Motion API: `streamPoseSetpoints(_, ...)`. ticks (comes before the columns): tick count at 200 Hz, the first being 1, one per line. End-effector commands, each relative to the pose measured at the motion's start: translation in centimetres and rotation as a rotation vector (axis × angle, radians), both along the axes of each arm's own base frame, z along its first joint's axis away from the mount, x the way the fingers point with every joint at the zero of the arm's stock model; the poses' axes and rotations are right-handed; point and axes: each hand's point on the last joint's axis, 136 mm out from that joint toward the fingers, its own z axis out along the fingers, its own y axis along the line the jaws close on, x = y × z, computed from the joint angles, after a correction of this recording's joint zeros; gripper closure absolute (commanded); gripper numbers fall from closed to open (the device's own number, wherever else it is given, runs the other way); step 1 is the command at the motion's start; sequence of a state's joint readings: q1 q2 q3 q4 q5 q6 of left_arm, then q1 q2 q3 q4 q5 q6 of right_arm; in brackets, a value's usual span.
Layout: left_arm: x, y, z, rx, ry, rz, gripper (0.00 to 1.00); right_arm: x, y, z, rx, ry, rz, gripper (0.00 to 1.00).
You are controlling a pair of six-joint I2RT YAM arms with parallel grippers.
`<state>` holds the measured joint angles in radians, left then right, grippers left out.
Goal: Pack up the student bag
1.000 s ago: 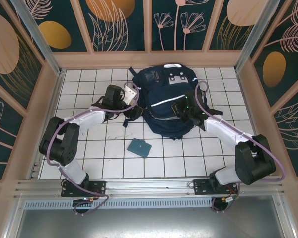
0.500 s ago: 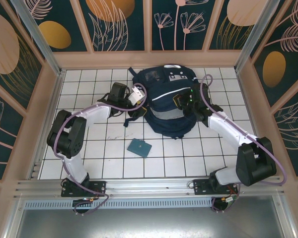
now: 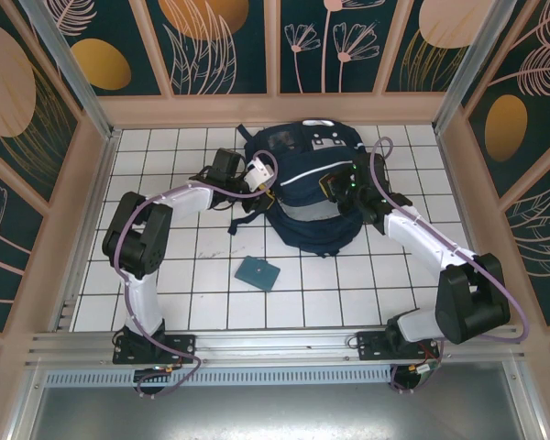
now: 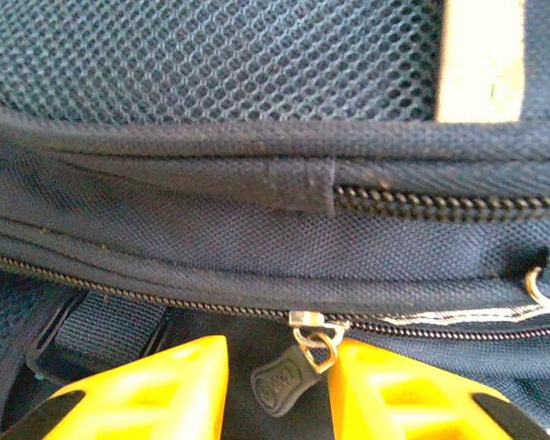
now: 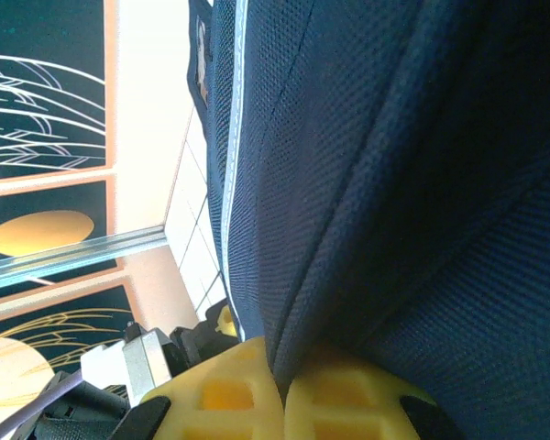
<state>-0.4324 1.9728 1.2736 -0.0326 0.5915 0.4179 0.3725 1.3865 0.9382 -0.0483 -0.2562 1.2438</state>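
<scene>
Navy cloth was pinched in a fold by the clenched right gripper (image 5: 280, 365), while the left gripper (image 4: 277, 356) stood spread with the small zipper pull (image 4: 282, 387) dangling between its fingers. A closing pinch might miss that loose pull or catch fabric instead, and the thin fold could slip free, letting the student bag (image 3: 298, 225) drag. It lay in the upper centre of the top view on white tiles (image 3: 211, 302), long axis running up and down the frame, white patches (image 3: 325, 144) toward the top edge.
</scene>
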Motion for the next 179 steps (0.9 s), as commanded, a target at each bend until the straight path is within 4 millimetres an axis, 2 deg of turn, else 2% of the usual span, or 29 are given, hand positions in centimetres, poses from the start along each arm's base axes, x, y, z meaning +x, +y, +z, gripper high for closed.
streamPoseSetpoints(1,-0.2,-0.8,-0.4,-0.011,0.014,-0.039,0.75,2.0,0.1,5.1,0.05,-0.166,-0.012,1.0)
streamPoseSetpoints(39,-0.8,-0.1,-0.8,0.012,0.024,-0.028,1.0,2.3,0.1,4.5,0.039,-0.156,-0.015,1.0)
streamPoseSetpoints(58,-1.8,0.4,-0.5,0.013,0.022,-0.021,1.0,2.5,0.0,3.8,0.023,-0.147,-0.023,1.0)
streamPoseSetpoints(101,-4.1,1.3,1.8,-0.025,0.036,0.009,1.0,3.3,-0.3,2.9,-0.022,-0.151,-0.067,1.0)
streamPoseSetpoints(129,-5.7,1.0,2.8,-0.043,0.069,0.01,1.0,3.7,0.3,2.3,-0.038,-0.156,-0.079,1.0)
streamPoseSetpoints(169,-7.7,0.1,1.9,-0.035,0.135,0.045,1.0,4.5,1.8,1.7,-0.029,-0.167,-0.094,1.0)
streamPoseSetpoints(172,-7.9,0.0,2.9,-0.049,0.117,0.045,1.0,4.6,1.9,1.8,-0.025,-0.171,-0.093,1.0)
streamPoseSetpoints(179,-8.1,-0.2,3.2,-0.058,0.114,0.05,1.0,4.7,2.3,1.7,-0.019,-0.174,-0.091,1.0)
